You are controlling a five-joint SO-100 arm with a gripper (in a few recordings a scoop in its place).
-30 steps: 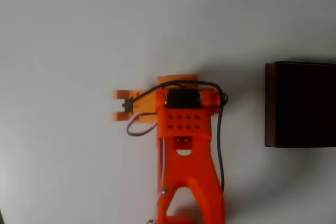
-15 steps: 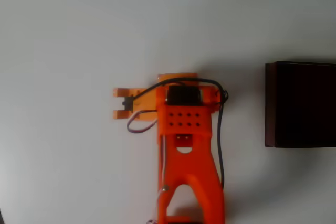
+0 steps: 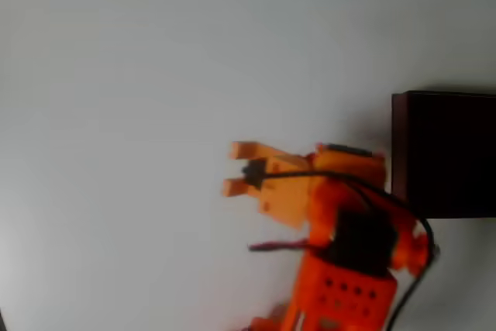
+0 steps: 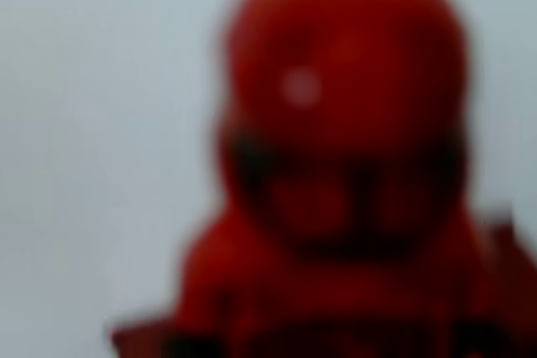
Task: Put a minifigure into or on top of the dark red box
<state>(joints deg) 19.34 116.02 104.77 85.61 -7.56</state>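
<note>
Your end effector (image 3: 235, 168) grips minifigure (image 4: 340, 173), fingers clamped on it; left: carry to dark red box (image 3: 446, 153), release inside.

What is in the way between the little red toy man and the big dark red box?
Nothing visible. The tiny all-red round-headed minifigure sits right at the orange two-finger gripper, and bare white table surrounds the large dark red rectangular box.

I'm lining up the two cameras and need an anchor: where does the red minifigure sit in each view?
Overhead view: I cannot make it out; the gripper points left, beside the dark red box.
Wrist view: the minifigure looms blurred, centre-right, very close.
Shared landmark: the pale table, behind the figure in the wrist view.
</note>
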